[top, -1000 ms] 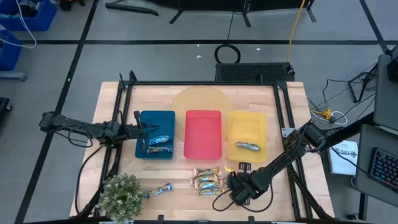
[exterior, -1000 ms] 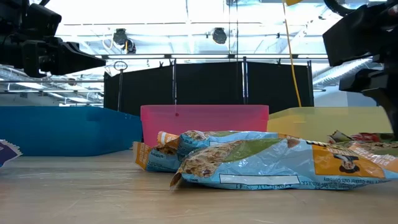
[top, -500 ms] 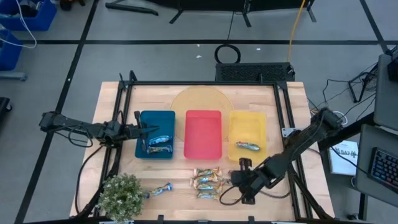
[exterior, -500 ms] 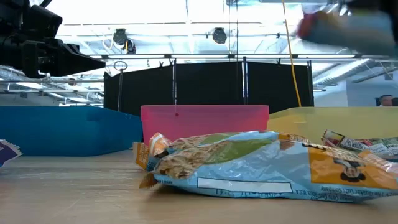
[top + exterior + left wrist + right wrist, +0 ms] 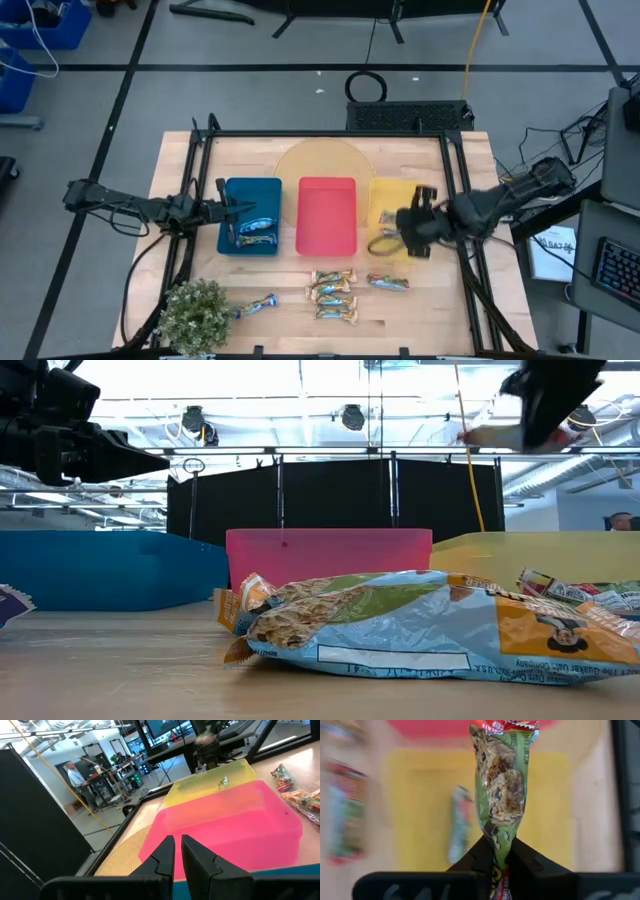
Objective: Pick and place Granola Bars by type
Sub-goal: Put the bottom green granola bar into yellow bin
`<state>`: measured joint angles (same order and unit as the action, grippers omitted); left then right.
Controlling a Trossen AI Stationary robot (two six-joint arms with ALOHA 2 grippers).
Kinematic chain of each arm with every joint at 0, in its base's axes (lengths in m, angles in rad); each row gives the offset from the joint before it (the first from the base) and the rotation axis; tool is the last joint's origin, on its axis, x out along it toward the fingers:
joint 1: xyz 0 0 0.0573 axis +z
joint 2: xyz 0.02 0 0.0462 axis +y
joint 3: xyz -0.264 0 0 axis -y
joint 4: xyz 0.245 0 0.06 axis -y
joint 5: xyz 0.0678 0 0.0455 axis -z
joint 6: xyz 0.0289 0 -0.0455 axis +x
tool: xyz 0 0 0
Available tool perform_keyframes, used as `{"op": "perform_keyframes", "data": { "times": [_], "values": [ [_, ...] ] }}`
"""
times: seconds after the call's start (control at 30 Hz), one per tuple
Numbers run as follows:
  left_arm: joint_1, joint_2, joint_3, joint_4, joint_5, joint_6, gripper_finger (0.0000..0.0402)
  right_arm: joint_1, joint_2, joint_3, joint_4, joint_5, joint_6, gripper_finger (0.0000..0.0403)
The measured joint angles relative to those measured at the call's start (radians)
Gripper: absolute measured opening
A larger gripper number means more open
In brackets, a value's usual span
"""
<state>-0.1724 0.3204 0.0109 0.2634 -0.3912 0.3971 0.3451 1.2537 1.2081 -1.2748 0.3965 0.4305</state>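
I've got a red-and-green bar (image 5: 501, 780) pinched in my right gripper (image 5: 496, 851) over the yellow tray (image 5: 385, 190), one bar (image 5: 458, 822) inside already. Left gripper (image 5: 174, 851), jaws nearly together, empty, waits at nine o'clock; five bars (image 5: 332, 290) left near six.

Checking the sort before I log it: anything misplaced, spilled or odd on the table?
Nothing stands out. Blue-wrapped bars lie in the blue tray, the red tray holds nothing, and the right gripper hangs a red-and-green bar over the yellow tray, where a similar one already lies. The rest wait on the table.
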Motion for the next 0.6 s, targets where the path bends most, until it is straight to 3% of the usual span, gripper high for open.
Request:
{"op": "perform_keyframes", "data": {
  "times": [0.13,0.27,0.43,0.6],
  "values": [
    [0.000,0.000,0.000,0.000,0.000,0.017,0.0042,-0.157,0.000,-0.054,0.102,-0.025,-0.227,0.0016],
    [0.000,0.000,0.000,0.000,0.000,0.012,0.0042,-0.279,0.000,-0.163,0.278,-0.151,-0.402,0.0018],
    [0.000,0.000,0.000,-0.005,-0.001,-0.010,0.0042,-0.370,0.000,-0.313,0.342,-0.248,-0.430,0.0032],
    [0.000,0.000,0.000,-0.007,-0.001,-0.014,0.0042,-0.391,0.000,-0.422,0.411,-0.309,-0.416,0.0015]
  ]
}}
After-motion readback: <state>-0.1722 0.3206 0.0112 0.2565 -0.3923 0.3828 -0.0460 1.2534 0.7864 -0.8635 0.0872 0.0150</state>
